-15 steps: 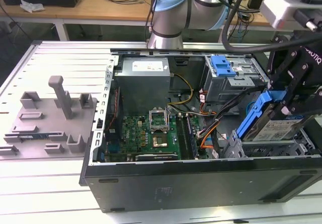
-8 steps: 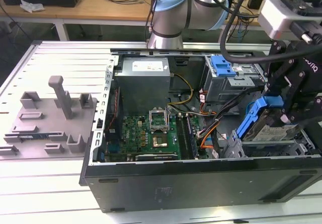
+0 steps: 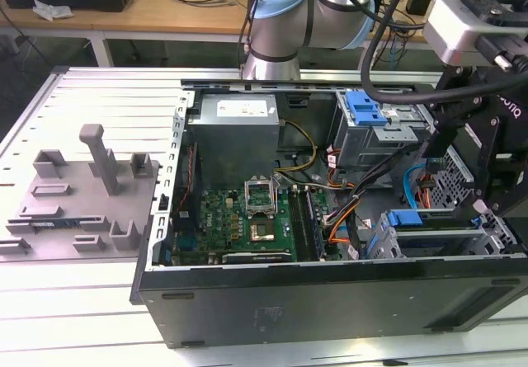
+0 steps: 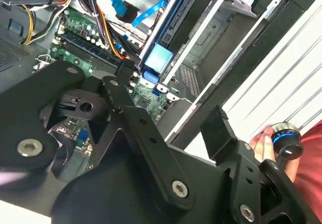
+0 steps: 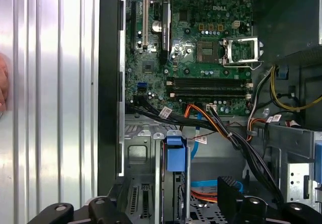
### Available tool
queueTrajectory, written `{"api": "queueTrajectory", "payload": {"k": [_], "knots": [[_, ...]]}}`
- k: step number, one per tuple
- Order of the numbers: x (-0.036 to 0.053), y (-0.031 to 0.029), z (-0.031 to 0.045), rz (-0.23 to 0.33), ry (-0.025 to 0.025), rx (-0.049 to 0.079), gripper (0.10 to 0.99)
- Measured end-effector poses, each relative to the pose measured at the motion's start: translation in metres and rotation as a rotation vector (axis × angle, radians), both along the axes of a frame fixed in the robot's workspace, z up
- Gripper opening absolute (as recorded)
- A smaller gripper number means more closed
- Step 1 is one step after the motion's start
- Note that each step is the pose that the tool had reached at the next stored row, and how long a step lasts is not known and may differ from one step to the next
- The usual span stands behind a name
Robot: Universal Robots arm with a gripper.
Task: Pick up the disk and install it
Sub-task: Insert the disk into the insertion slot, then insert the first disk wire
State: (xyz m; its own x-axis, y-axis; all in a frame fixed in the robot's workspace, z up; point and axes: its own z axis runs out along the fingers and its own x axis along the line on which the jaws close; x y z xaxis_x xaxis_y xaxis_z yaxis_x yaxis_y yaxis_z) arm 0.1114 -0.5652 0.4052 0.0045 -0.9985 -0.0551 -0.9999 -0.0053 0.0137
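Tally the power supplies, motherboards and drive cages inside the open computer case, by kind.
Power supply: 1
Motherboard: 1
Drive cages: 2, upper, lower
Total: 4

The exterior view overlooks the open case point(image 3: 330, 289) from above; both wrist views closely share its motherboard point(image 4: 80, 25) point(image 5: 201, 48).

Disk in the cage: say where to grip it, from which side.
Probably the blue carrier tab at the disk's exposed end, coming down through the case's open side. The disk stands on edge between the drive cage walls, its flat faces covered.
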Motion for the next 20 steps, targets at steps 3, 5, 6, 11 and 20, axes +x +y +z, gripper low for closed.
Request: {"api": "queueTrajectory", "payload": {"k": [3,5,6,11,20], "knots": [[0.0,0.0,0.0,0.0,0.0,0.0,0.804],[0.0,0.0,0.0,0.0,0.0,0.0,0.804],[0.0,0.0,0.0,0.0,0.0,0.0,0.804],[0.0,0.0,0.0,0.0,0.0,0.0,0.804],[0.0,0.017,0.0,0.001,0.0,-0.007,0.804]]}}
